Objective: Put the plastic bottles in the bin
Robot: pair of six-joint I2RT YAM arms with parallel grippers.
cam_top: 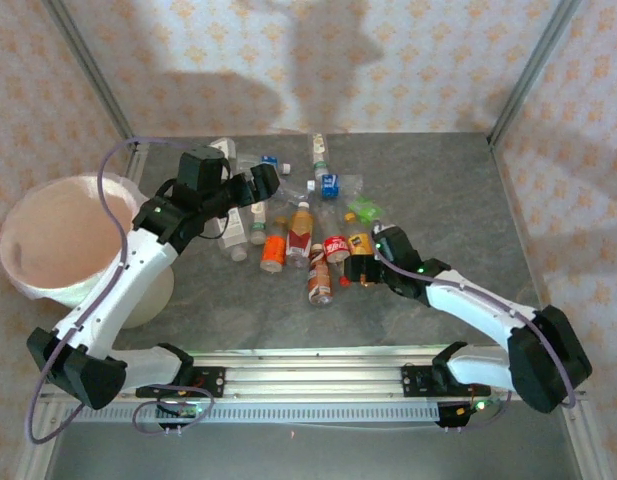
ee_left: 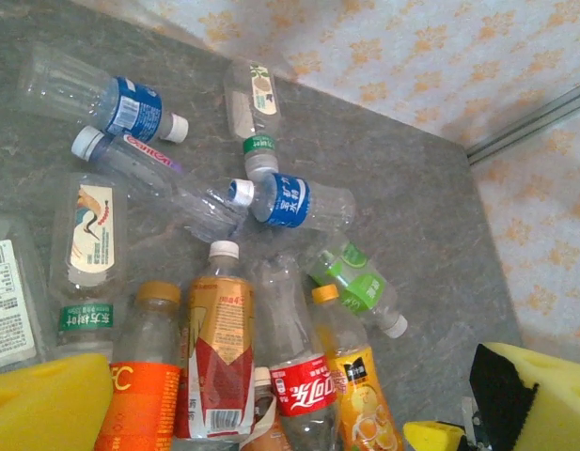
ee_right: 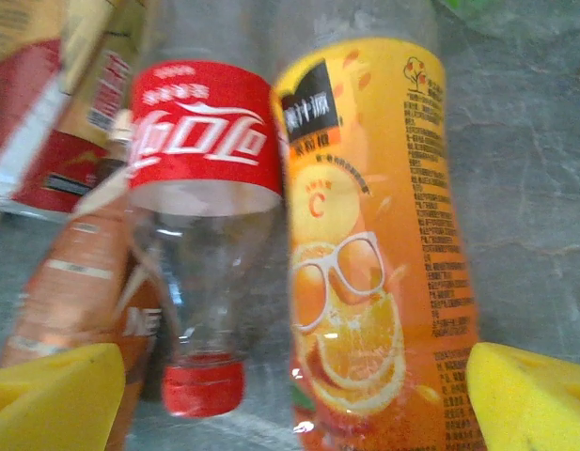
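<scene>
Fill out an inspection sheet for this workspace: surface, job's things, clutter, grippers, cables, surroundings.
Surface: grey table, bare to the right of the heap.
Job's things: bottles lie heaped mid-table; bin at the left edge, no bottle seen inside.
Clutter: nothing seen.
Grippers: left gripper open above the heap; right gripper open, straddling a cola bottle and an orange juice bottle.
Cables: purple cable loops over the bin's rim.
Surroundings: patterned walls, metal frame pole.
</scene>
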